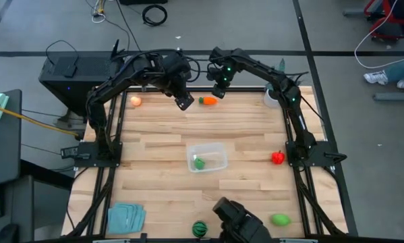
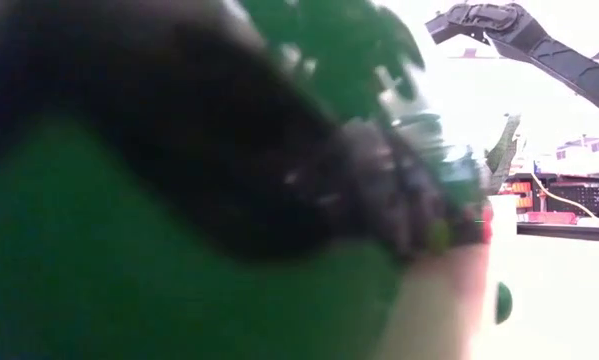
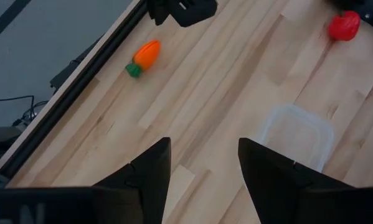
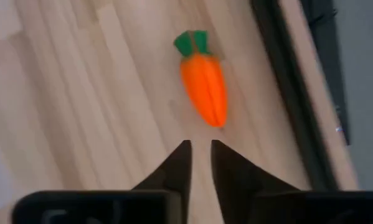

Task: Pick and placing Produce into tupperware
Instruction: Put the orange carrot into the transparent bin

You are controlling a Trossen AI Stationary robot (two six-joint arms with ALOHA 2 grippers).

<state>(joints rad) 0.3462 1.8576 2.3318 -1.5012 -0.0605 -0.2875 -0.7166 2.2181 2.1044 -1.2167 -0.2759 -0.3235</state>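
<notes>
The clear tupperware [image 1: 208, 154] sits mid-table with one green piece [image 1: 199, 163] inside. The orange carrot [image 1: 208, 100] lies at the far edge. My right gripper [image 1: 218, 91] hovers right by it, and in the right wrist view the carrot [image 4: 205, 87] lies just ahead of the right gripper [image 4: 200, 149], which touches nothing and is open by only a narrow gap. My left gripper [image 1: 183, 101] is open above the boards left of the carrot, empty [image 3: 203, 165]. The peach ball [image 1: 135, 101], red piece [image 1: 278, 158], second green piece [image 1: 280, 219] and striped ball [image 1: 200, 228] lie on the table.
A potted plant in a white pot [image 1: 272, 98] stands at the far right corner. A folded teal cloth [image 1: 125, 217] lies at the near left. A dark camera mount [image 1: 239, 219] sits at the near edge. Blurred green and dark shapes fill most of the low view.
</notes>
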